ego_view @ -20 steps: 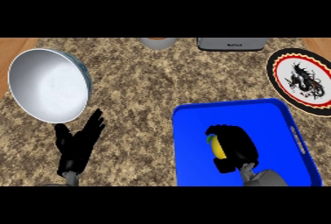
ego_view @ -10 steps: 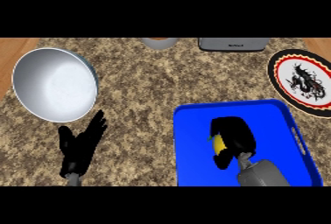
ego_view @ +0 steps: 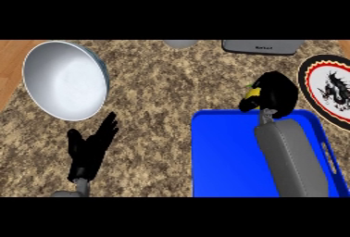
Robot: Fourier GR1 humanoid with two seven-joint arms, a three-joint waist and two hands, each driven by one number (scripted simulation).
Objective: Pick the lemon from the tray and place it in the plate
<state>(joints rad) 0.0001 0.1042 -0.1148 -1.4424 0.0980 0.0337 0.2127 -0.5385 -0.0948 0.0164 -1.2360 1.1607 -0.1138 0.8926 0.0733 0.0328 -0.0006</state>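
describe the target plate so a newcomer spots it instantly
Start at the blue tray at the lower right of the granite counter. Just past its far right corner, at the view's right edge, lies the plate. Its red-and-black rim and black dragon emblem distinguish it from the plain grey bowl on the left.

Right hand [ego_view: 273, 95] curled shut around something at the forearm's far end, left hand [ego_view: 89, 148] resting open, fingers up

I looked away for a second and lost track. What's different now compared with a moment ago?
The right hand, curled round the lemon, has lifted it out of the blue tray and carried it past the tray's far edge, toward the patterned plate. Only a sliver of yellow shows. The left hand rests open on the counter as before, and the metal bowl has not been touched.
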